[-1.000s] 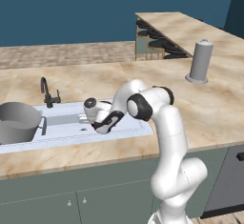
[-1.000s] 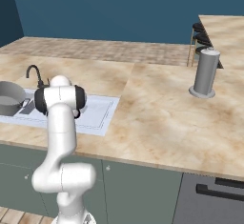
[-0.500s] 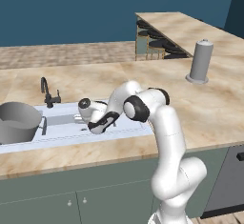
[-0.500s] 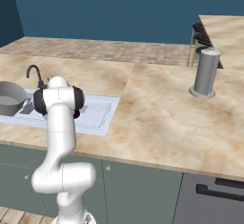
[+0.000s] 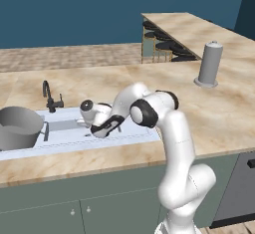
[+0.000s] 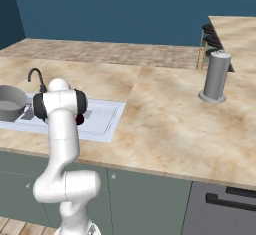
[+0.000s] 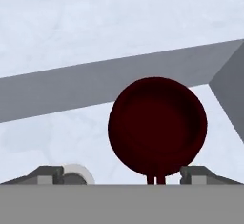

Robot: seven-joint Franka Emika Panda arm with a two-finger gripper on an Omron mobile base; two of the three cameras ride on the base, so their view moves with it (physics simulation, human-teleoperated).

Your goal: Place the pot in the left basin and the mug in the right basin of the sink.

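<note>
The dark red mug [image 7: 157, 125] stands on the white floor of the right basin [image 7: 71, 127], seen from above in the hand view. My gripper [image 7: 121, 174] is open around it: the mug sits nearer the right fingertip [image 7: 202, 173], well apart from the left one. In the left base view my hand [image 5: 99, 123] reaches down into the right basin [image 5: 137, 128] of the sink [image 5: 74, 146]. The grey pot [image 5: 19, 126] fills the left basin. A sliver of the mug [image 6: 80, 119] peeks out behind my arm, with the pot [image 6: 10, 104] further left.
A slim black faucet [image 5: 50, 96] rises behind the sink. A tall grey domed cylinder [image 5: 209, 63] stands on the marble counter to the right. Bar stools [image 5: 164, 46] line the far counter. A pale round drain [image 7: 76, 173] lies by the left fingertip.
The jaws are wide open around the mug. The hand has shifted slightly left in the right basin. The pot has not moved.
</note>
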